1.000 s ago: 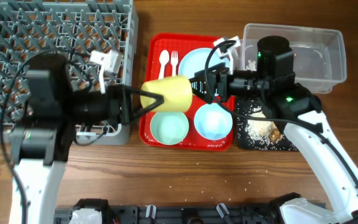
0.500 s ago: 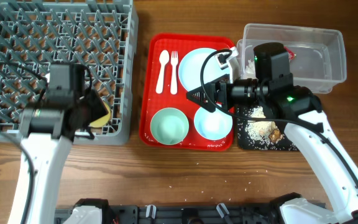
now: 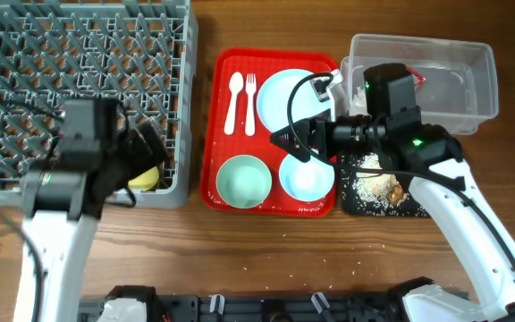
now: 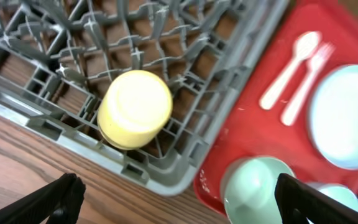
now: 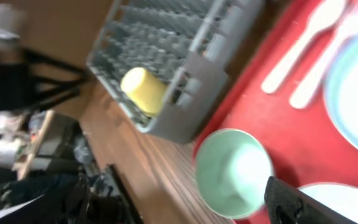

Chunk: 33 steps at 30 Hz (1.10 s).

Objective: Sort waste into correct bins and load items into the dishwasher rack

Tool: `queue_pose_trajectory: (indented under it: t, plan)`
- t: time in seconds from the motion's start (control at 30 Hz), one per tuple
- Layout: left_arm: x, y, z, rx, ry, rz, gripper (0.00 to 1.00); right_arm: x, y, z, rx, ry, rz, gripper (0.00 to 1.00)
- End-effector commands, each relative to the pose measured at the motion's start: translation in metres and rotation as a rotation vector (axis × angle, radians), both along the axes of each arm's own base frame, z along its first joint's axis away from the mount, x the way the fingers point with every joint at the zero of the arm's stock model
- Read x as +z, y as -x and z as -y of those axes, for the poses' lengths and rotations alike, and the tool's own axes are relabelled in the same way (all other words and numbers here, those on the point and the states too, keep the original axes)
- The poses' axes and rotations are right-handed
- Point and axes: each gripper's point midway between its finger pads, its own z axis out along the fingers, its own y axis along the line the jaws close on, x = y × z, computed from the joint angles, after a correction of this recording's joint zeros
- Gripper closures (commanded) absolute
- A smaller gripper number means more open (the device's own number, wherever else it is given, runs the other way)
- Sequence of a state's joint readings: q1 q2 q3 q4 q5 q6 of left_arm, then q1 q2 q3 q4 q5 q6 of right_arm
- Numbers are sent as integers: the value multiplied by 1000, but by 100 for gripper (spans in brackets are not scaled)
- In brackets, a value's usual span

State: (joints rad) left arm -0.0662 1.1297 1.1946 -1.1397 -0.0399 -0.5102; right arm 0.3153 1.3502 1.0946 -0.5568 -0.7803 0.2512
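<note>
Grey dishwasher rack (image 3: 79, 54) lies under and beyond the left gripper (image 3: 153, 150), which hangs over the rack corner nearest the red tray (image 3: 215, 134). Its fingers (image 4: 61, 198) are spread wide, nothing between them. The red tray sits just to the side of the left gripper and directly under the right gripper (image 3: 282, 140). That gripper points toward the rack, its fingers (image 5: 294, 202) also wide apart and empty. Clear tub (image 3: 472, 63) is behind the right gripper, past its wrist. Black tray (image 3: 351, 201) is behind and off to one side of that gripper, against or nearly against the red tray's edge; can't tell which. Pale-blue plate (image 3: 280, 89) is on the red tray just beside the right gripper, partly covered by it from overhead. Pale-green bowl (image 5: 235, 171) sits just ahead of the right gripper, framed between its fingers in the wrist view. Pale-blue bowl (image 3: 307, 177) is just beside the green one, below the right wrist. Yellow cup (image 4: 135, 109) sits in the rack's corner cells just ahead of the left gripper, clear of both fingers, its round closed end toward the wrist camera. White spoon (image 3: 236, 97) and fork (image 3: 250, 100) lie side by side on the red tray, between the two grippers. Crumbly food leftovers (image 3: 378, 185) are on the black tray. Small red wrapper (image 3: 418, 80) is in the clear tub, well behind the right gripper.
</note>
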Motion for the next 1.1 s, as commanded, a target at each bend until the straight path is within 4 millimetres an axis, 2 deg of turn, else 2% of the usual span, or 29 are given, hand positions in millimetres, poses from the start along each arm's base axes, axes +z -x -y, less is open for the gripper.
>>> queue_pose_trajectory:
  t: [0.0, 0.03, 0.07, 0.13, 0.2, 0.3, 0.43, 0.63, 0.73, 0.8, 0.87, 0.97, 1.07]
  plan:
    - [25, 14, 32, -267, 69, 101, 0, -2, -12, 34, -184, 176, 83, 6]
    - [30, 19, 43, -345, 98, 121, 0, 4, -10, 50, -258, 225, 105, 4]
    - [32, 22, 52, -408, 120, 128, 0, 6, -7, 56, -279, 244, 114, 3]
    - [33, 31, 70, -546, 172, 131, 0, 9, 8, 75, -334, 310, 113, 0]
    - [32, 35, 76, -579, 201, 115, 0, 7, 24, 86, -351, 352, 85, 0]
    - [28, 43, 80, -618, 197, 88, 0, 7, 33, 82, -331, 328, 55, 0]
    - [28, 51, 97, -694, 201, 78, 0, 0, 24, 79, -392, 297, -26, 0]
    - [28, 51, 98, -700, 201, 80, 0, -20, 17, 77, -432, 303, -139, 0]
    - [28, 51, 98, -700, 201, 80, 0, -21, 20, 76, -412, 304, -142, 0]
    - [28, 51, 98, -700, 201, 79, 0, -15, 21, 75, -380, 303, -95, 0]
    - [28, 51, 98, -700, 201, 80, 0, 2, 28, 80, -367, 305, -1, 0]
    - [28, 51, 98, -700, 201, 80, 0, 48, 44, 102, -462, 281, 183, 0]
    - [28, 51, 98, -700, 201, 79, 0, 76, 63, 108, -512, 189, 235, 0]
